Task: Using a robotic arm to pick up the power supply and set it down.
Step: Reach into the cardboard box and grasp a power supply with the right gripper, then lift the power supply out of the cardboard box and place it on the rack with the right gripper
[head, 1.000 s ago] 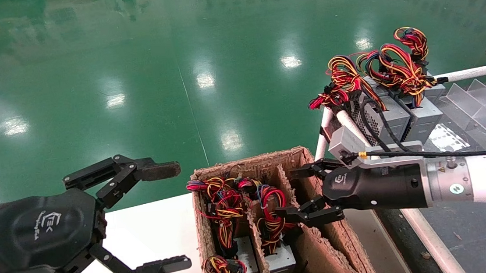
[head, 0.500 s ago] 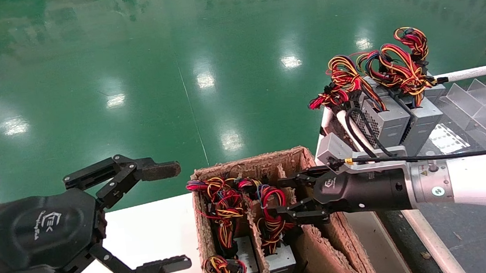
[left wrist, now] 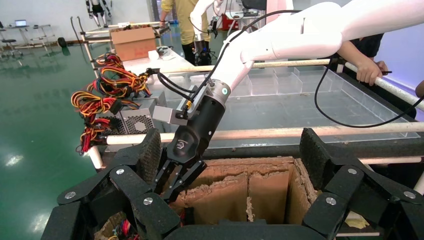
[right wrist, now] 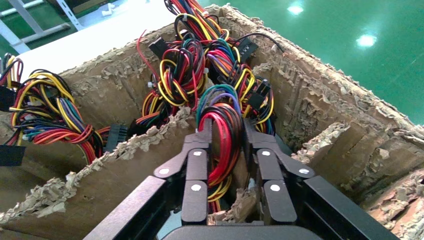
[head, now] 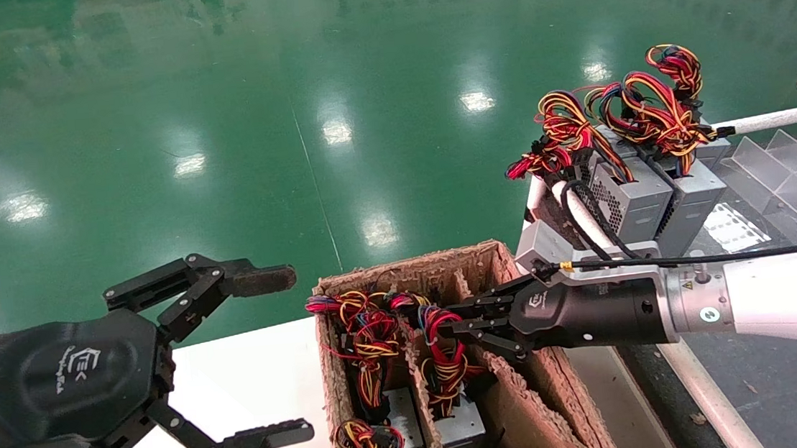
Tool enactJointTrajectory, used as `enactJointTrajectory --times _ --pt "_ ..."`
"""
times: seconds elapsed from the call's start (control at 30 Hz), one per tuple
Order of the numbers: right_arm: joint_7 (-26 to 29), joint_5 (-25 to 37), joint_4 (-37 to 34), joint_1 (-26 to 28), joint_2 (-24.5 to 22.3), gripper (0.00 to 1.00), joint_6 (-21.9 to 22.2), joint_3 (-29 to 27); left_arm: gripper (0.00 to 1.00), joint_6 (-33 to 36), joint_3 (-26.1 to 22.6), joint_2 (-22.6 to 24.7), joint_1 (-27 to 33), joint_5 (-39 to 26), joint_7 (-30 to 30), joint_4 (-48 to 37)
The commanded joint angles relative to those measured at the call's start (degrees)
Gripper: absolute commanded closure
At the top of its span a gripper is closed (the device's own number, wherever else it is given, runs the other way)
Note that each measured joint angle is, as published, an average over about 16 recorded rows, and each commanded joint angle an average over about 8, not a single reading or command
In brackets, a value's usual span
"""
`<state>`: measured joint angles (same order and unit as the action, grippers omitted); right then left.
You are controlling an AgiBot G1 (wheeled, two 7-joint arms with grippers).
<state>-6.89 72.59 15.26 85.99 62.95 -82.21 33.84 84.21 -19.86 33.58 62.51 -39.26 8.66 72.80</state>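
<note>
Fingers of the right gripper [head: 459,323] sit in the lower centre of the head view, closed onto the red wire bundle [right wrist: 223,145] that tops the power supply [head: 459,424]. In the right wrist view the two black fingers [right wrist: 196,170] press the mostly red loop from either side, so the hold is on wire, not on the metal case. The robotic arm [head: 773,303] reaches in from the right edge of the frame, roughly level, its wrist over the right wall of the cardboard box [head: 402,270].

The power supply itself stands in the box's middle compartment, straight below the pinched bundle; only a small grey patch of it shows toward the bottom centre of the head view. Its long axis appears to run down into the compartment, so lifting it out probably calls for a straight pull upward, clear of the torn cardboard dividers [right wrist: 150,137] on both sides. The risk, as I judge it, is the wires slipping or the case catching on a divider.

The left gripper [head: 237,361] is parked at the lower left over the white surface [head: 252,370], fingers spread wide and holding nothing. The left gripper is plainly the nearer one.
</note>
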Motion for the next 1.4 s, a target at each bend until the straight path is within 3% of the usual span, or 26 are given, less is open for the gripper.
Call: enactJointTrajectory --times 0.03,0.57,0.93,1.13,1.4 --pt "-0.51 0.07 -0.67 0.18 0.19 1.0 -0.02 0.04 0.0 0.0 0.0 0.0 0.0 0.0 0.0 0.0" --pt "-3.2 -1.38 -4.79 0.67 0.4 1.0 -1.86 -0.88 0.0 -0.01 -0.02 -0.01 0.0 0.01 -0.01 0.0" --pt "-4.59 -5.08 -5.04 1.65 -2.12 1.0 -6.75 -3.18 0.0 -0.01 -0.03 -0.01 0.01 0.02 -0.01 0.0" --pt "-3.63 -8.84 -0.97 2.78 -5.46 1.0 -8.56 -4.92 0.0 -0.01 -0.03 -0.01 0.01 0.02 -0.02 0.0" --pt "1.64 -14.58 11.05 3.82 -12.54 1.0 -8.19 -6.71 0.0 -0.02 -0.04 -0.02 0.01 0.03 -0.02 0.0"
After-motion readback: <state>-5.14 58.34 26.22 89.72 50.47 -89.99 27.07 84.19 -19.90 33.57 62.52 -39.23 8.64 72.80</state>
